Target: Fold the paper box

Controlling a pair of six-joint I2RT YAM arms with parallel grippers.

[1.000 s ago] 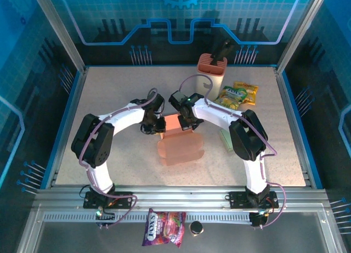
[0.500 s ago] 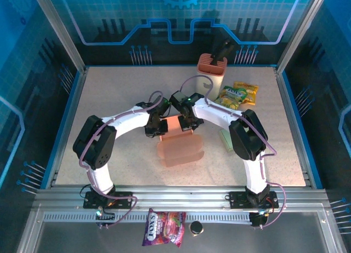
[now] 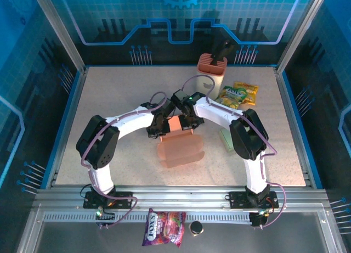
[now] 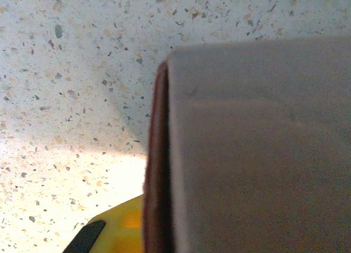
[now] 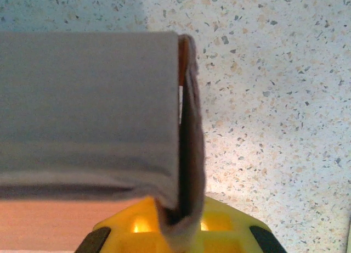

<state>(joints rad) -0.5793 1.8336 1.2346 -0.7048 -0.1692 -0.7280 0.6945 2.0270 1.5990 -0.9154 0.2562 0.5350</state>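
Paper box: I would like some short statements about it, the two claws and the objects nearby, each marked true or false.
1. The right claw pinches an edge of the paper box. True.
2. The paper box lies in the far right corner. False: it lies near the middle of the table.
3. The left claw and the right claw meet at the box's far side. True.
4. The candy bag lies on the box. False: it lies on the metal rail, nearer than the arm bases.
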